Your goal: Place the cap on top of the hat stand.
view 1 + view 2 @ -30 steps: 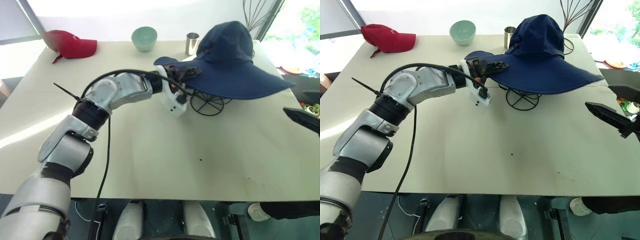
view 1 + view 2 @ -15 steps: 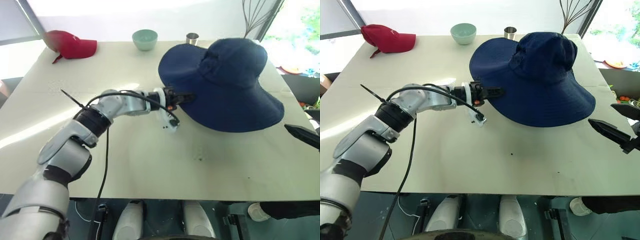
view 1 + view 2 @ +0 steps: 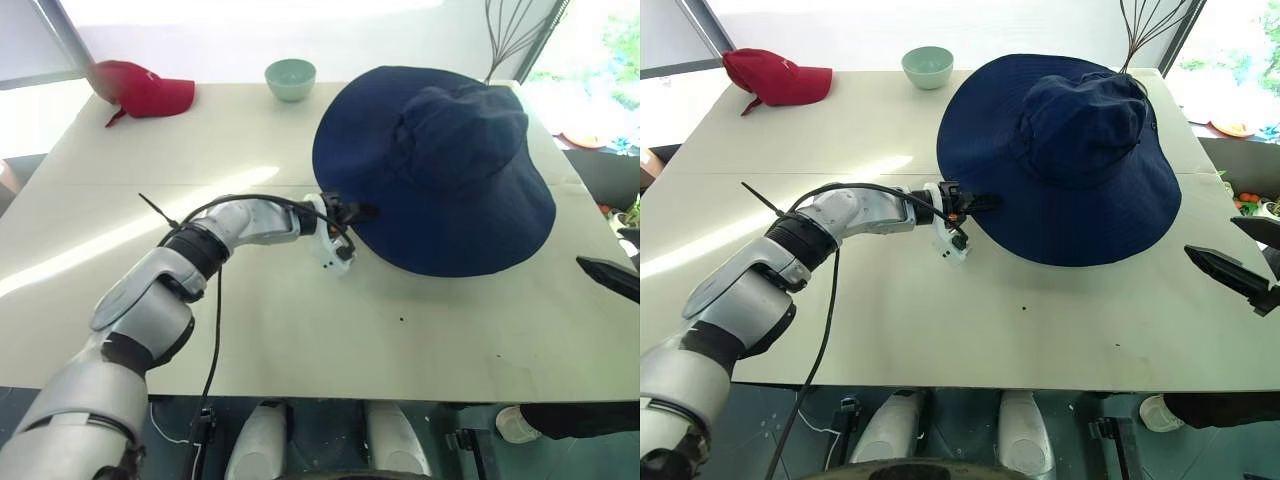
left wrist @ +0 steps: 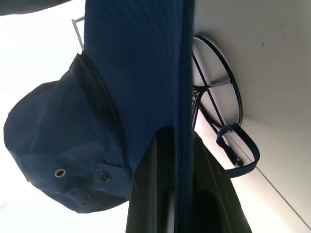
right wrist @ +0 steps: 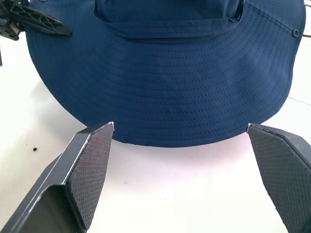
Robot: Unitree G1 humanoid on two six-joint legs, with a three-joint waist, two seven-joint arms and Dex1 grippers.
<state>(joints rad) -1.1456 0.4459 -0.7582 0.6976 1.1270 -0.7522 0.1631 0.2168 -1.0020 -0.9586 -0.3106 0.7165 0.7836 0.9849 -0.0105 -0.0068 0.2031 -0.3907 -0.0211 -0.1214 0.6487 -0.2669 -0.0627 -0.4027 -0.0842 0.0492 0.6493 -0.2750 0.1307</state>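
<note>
The navy cap [image 3: 1080,150] sits crown-up at the table's right middle, and its wide brim covers the hat stand in the eye views. Under the brim, the left wrist view shows the hat stand's round wire base [image 4: 214,84] on the table, with the cap's chin strap [image 4: 238,145] hanging beside it. My left gripper [image 3: 975,205] is at the brim's left edge. The brim runs between its fingers [image 4: 155,184], which stand closed around it. My right gripper [image 5: 180,127] is wide open and empty, off the cap's right side, apart from the brim.
A red baseball cap [image 3: 775,75] lies at the table's far left corner. A teal bowl [image 3: 926,66] stands at the back edge. A taller wire stand [image 3: 1150,30] rises behind the navy cap. The cream table [image 3: 940,320] stretches bare in front.
The cap has come down over the stand and its brim has settled flat, hiding the stand. My left gripper sank with the brim and its fingers stayed closed. The right arm barely moved.
</note>
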